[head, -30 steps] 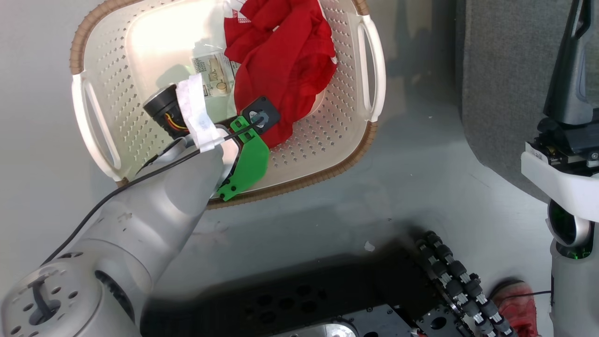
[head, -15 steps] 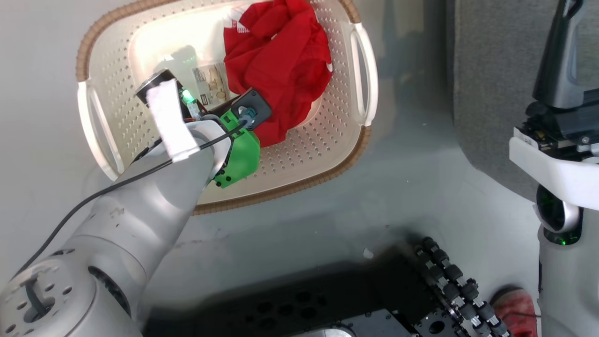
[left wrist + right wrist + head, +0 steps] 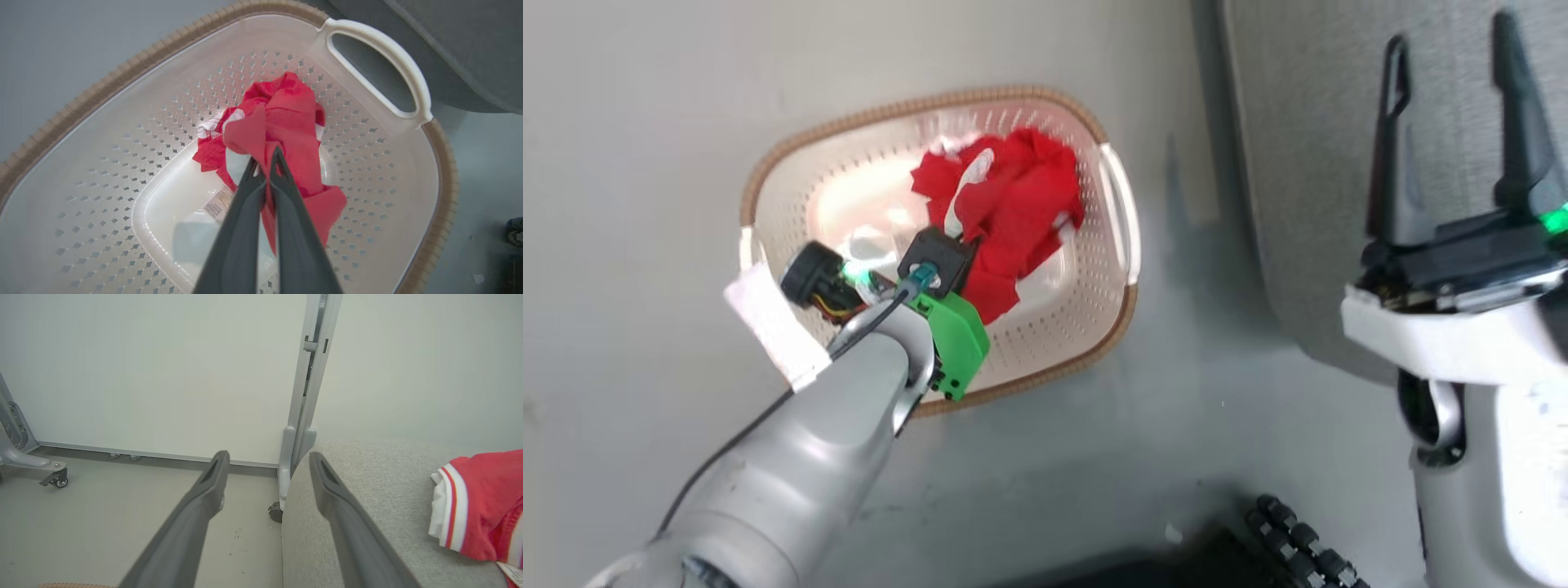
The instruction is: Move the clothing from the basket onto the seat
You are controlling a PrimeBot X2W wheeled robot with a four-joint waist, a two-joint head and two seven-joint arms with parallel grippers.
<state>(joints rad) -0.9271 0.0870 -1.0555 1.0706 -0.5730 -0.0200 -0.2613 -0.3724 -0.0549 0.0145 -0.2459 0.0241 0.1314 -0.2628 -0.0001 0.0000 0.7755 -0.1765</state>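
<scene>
Left hand (image 3: 265,157) is down inside the basket (image 3: 122,134), fingers pinched nearly together on a fold of the red clothing (image 3: 286,118). Holding cloth, narrow gap. The bunch sits on the basket floor toward the handle side, partly covering the sticker (image 3: 216,206). The lower tail hangs loose under the fingers. Basket is on the floor (image 3: 645,163). The seat (image 3: 1323,122) is just beside the basket, past that same handle. Right hand (image 3: 1450,37) is well apart from the basket, over on the seat side, fingers spread wide, holding nothing. A striped garment (image 3: 478,506) already lies on the seat.

Risks, judged from this:
- The pinch looks thin, only one fold. Slick fabric could slide out on the lift and fall back into the basket or onto the floor between basket and seat.
- The loose tail could snag the rim or the handle opening. The basket looks light, so it may drag or tip.
- Can't tell if the bunch is one piece or more, so part may be left behind in the basket.
- The right hand is parked on the seat side, so the carry from the basket could clip it.
</scene>
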